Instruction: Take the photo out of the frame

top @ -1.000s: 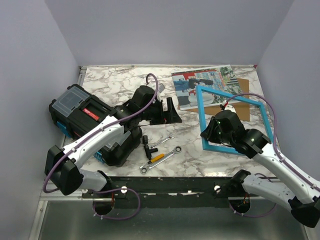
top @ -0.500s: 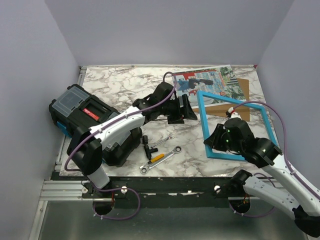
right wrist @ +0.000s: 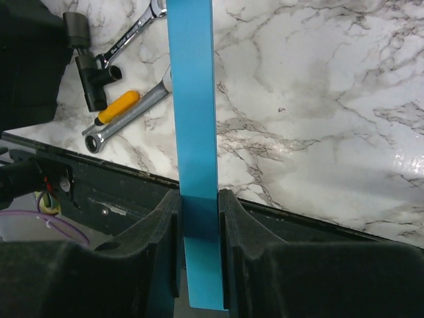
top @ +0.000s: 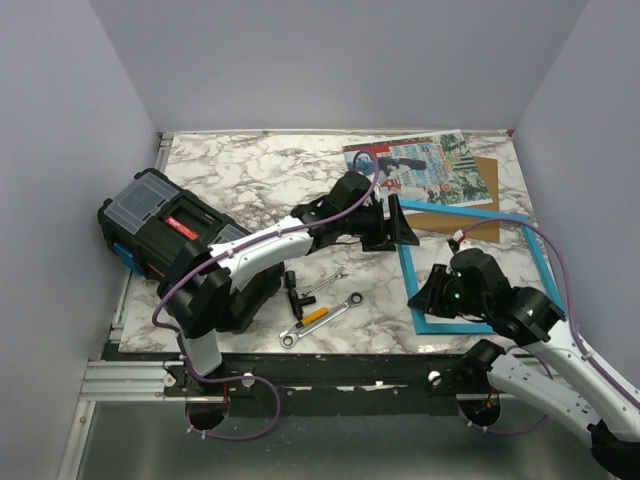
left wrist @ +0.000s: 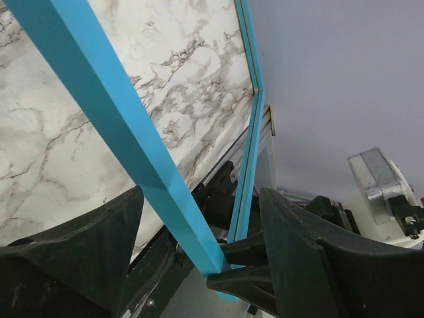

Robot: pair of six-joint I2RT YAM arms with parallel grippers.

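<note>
The frame, an empty turquoise border, is at the right of the table, tilted with its near-left side raised. My right gripper is shut on its near-left bar; in the right wrist view the blue bar sits pinched between the pads. My left gripper is open at the frame's far-left corner, and the blue bar runs between its spread fingers without being squeezed. The photo lies flat at the back, partly over the brown backing board.
A black toolbox stands at the left. Wrenches and a yellow-handled tool lie near the front middle, and also show in the right wrist view. The table's front edge and a black rail are just under the right gripper.
My left gripper has swung right, from the table's middle to the frame's far-left corner. My right gripper has drawn the frame nearer and laid it lower.
</note>
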